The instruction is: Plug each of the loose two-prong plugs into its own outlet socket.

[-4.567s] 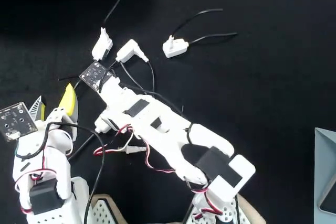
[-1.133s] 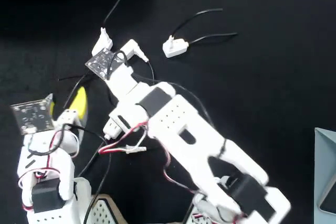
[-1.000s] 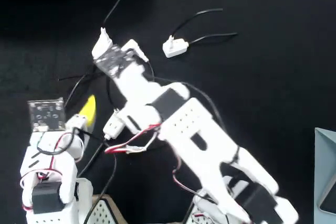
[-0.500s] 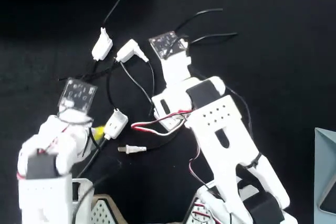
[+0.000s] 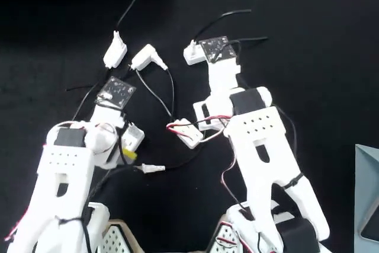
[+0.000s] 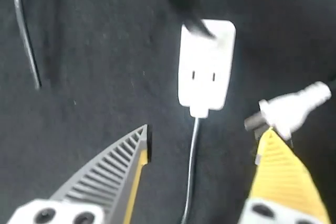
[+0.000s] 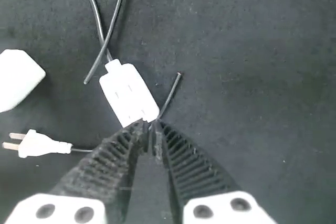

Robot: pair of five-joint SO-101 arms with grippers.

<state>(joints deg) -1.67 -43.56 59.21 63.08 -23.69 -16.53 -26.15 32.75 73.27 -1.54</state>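
A black desk [image 5: 320,57] carries two arms. The left pincer [image 6: 206,131] hangs released over a white outlet socket [image 6: 206,69], probably to straddle it. The right pincer [image 7: 152,124] is clenched on nothing above the table, near a second socket [image 7: 128,95]. A loose two-prong plug [image 6: 291,111] lies beside the left pincer's yellow finger.

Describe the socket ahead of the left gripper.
The socket is a white, plastic-looking block with rounded corners, lying flat on the black table, its two slots facing up and empty. A thin cable leaves the end nearer the left gripper; a dark cable crosses the far end. The open gripper does not touch it. A loose plug lies beside it, apart.
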